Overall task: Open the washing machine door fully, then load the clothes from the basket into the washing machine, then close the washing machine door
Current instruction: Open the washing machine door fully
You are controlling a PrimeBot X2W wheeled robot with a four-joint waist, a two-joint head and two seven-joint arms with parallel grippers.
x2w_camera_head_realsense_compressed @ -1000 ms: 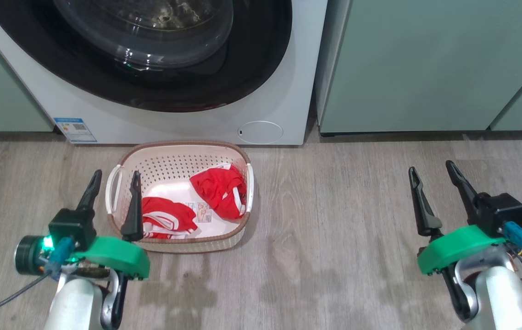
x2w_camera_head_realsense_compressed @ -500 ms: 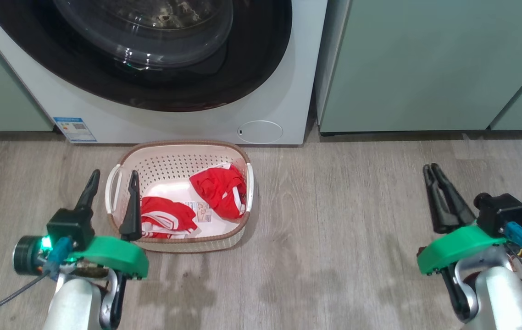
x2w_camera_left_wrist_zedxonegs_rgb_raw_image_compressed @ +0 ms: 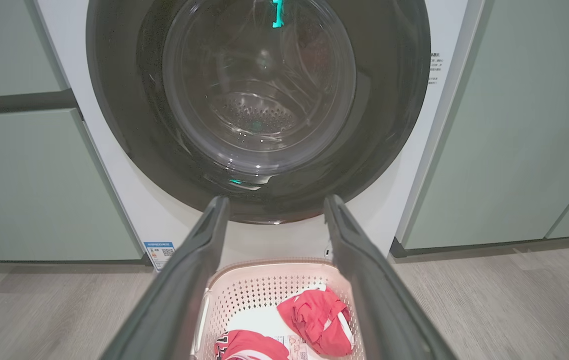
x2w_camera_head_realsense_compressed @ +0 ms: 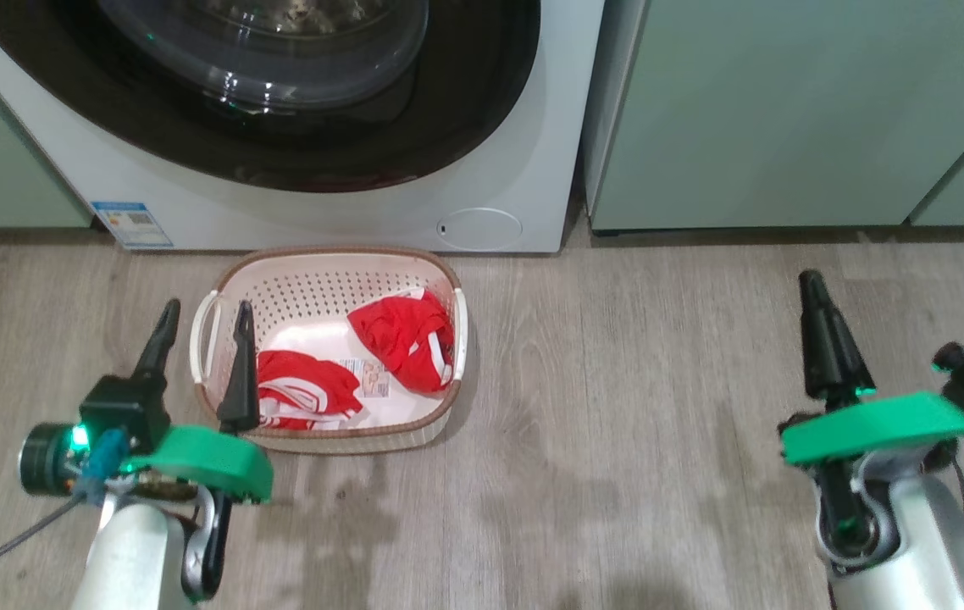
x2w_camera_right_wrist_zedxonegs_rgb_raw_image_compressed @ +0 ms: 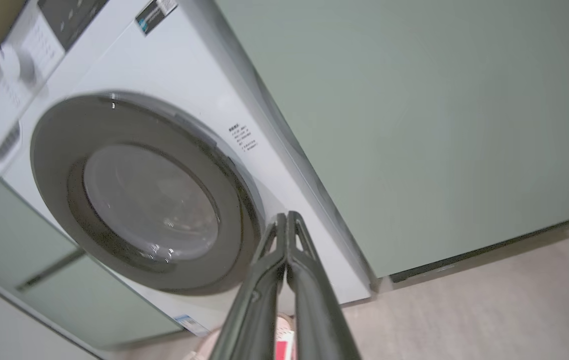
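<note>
washing machine door [x2w_camera_left_wrist_zedxonegs_rgb_raw_image_compressed: 259, 100] shut, flush with white washing machine [x2w_camera_head_realsense_compressed: 524, 161]. basket [x2w_camera_head_realsense_compressed: 329, 253] on floor [x2w_camera_head_realsense_compressed: 617, 381], just in front of machine. clothes [x2w_camera_head_realsense_compressed: 401, 335] lie inside it: one red piece at right wall, second at near left. left gripper [x2w_camera_head_realsense_compressed: 206, 312] spread wide, empty, by basket's left handle. right gripper [x2w_camera_head_realsense_compressed: 810, 284] has fingers pressed together, gripping nothing, well right of basket.

The left gripper [x2w_camera_head_realsense_compressed: 207, 307] hovers at the left end of the basket [x2w_camera_head_realsense_compressed: 338, 252]. Its fingers are spread, and in the head view they straddle the basket's left handle. The right gripper [x2w_camera_head_realsense_compressed: 811, 281] hangs well right of the basket, fingers pressed together and pointing forward. Both pale forearms sit nearer the robot than the basket.
</note>
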